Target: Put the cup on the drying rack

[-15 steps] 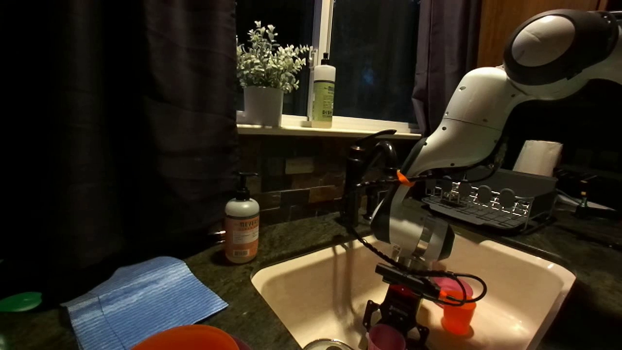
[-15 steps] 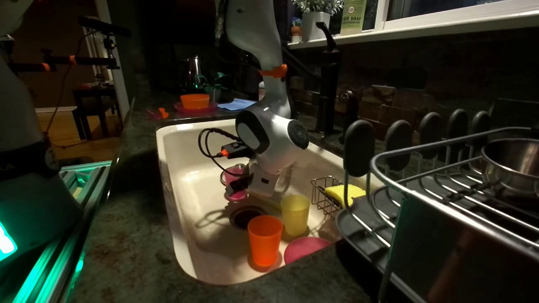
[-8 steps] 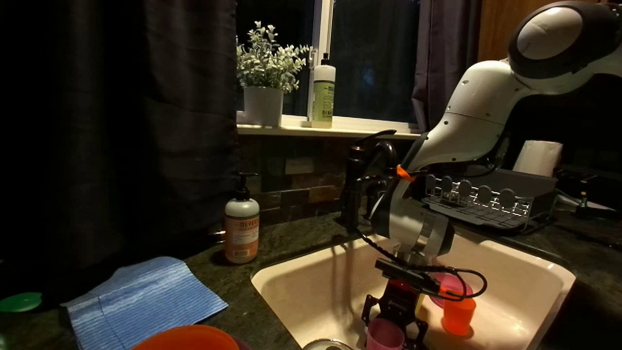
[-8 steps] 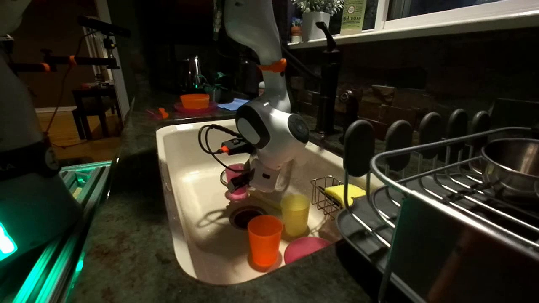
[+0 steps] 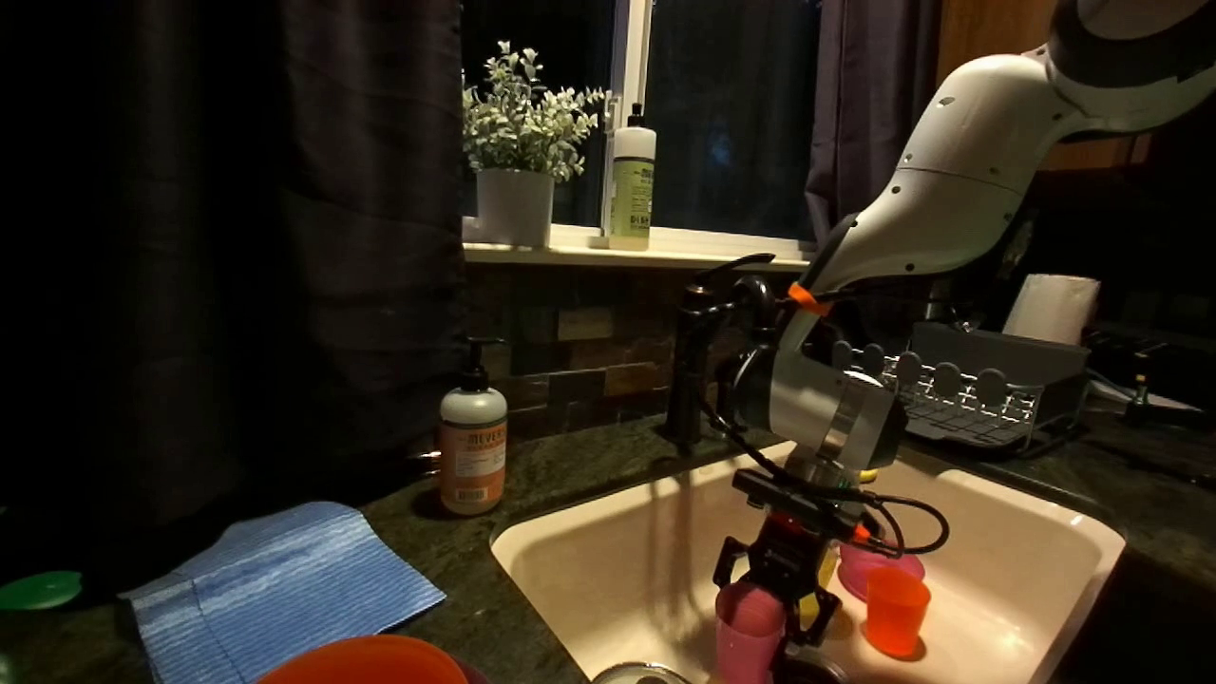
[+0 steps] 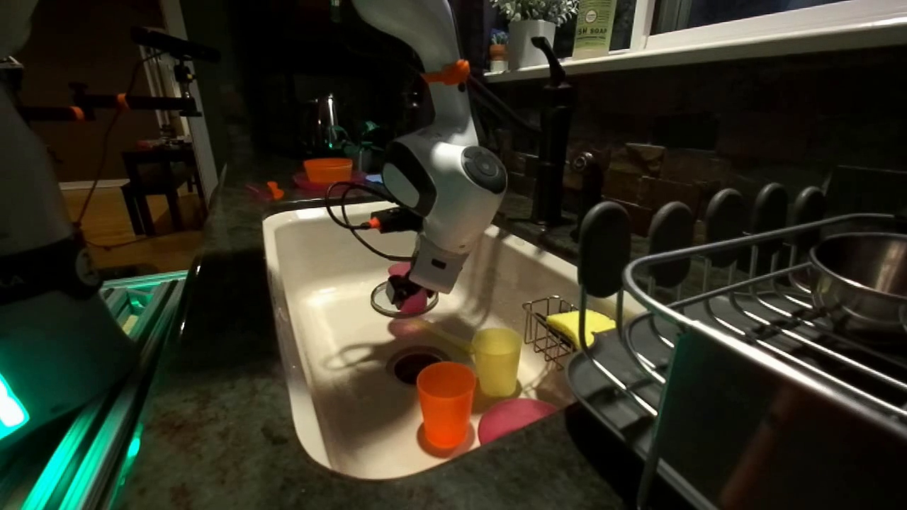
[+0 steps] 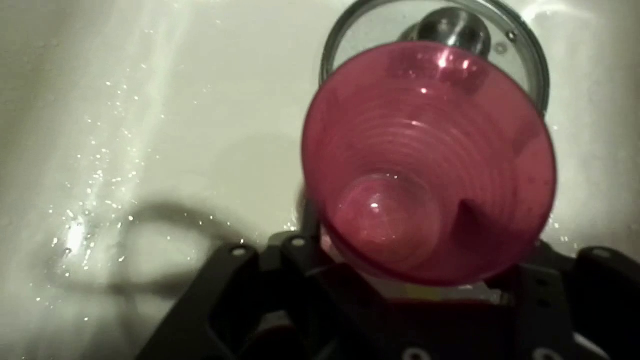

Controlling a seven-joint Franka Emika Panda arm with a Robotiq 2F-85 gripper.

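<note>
Magenta tumbler (image 7: 430,150) held in the claw (image 5: 765,613); dish drying rack (image 5: 1016,359) well apart from it

Closest in, the claw is clamped on the tumbler, its fingers (image 7: 311,222) to either side of the body and below the rim. The tumbler is mouth-up, its long axis near upright, perhaps leaning a little. It hangs inside the sink (image 5: 1026,537) and seems lifted off the floor of it: in an exterior view a pinkish patch (image 6: 407,328), probably its shadow, shows beneath.

Past the tumbler's rim in the wrist view is a knobbed glass pot lid (image 7: 452,30). Farther along the sink stand a yellow tumbler (image 6: 496,361) and an orange tumbler (image 6: 445,404), near a pink plate or bowl (image 6: 516,419), with a yellow sponge (image 6: 581,326) in a wire caddy (image 6: 537,343) close by.

Farther out, the rack stands on the worktop (image 6: 227,397) by the sink's opposite end, on the side of the faucet (image 6: 553,156), with a steel pot (image 6: 868,276) in it. The coming move turns on that: from the claw, the rack lies away along the sink's length and, I judge, higher than the tumbler. So the claw probably needs to rise above the sink's edge first, then travel over the other tumblers.
</note>
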